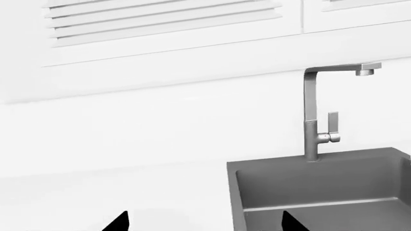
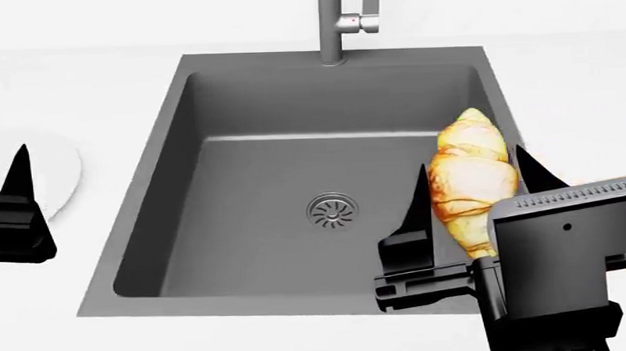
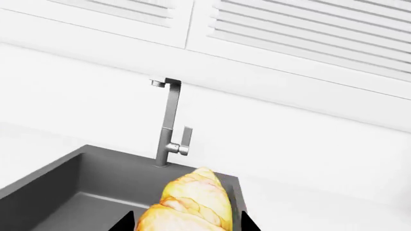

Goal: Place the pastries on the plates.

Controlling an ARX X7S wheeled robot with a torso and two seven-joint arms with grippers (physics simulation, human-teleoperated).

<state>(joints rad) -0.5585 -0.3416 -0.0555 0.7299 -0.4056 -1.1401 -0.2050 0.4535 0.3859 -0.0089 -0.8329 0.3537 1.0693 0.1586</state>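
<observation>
My right tool (image 2: 470,197) grips the croissant (image 2: 468,178) between its 2 fingers, held above the right side of the grey sink (image 2: 188,188). My left tool (image 1: 204,222) hangs spread and empty over the white plate (image 2: 68,172) on the table (image 2: 39,91), left of the sink.

- croissant (image 2: 468,178): golden-brown with pale yellow ridges
- plate (image 2: 69,178): plain white
- sink (image 2: 190,227): dark grey, with a silvery drain (image 2: 333,210)
- faucet (image 2: 339,22): brushed grey metal
- counter (image 2: 47,310): white
- right pincer (image 2: 470,205) and left pincer (image 2: 17,209): black
- louvred shutters (image 1: 160,21): white, horizontal slats
</observation>
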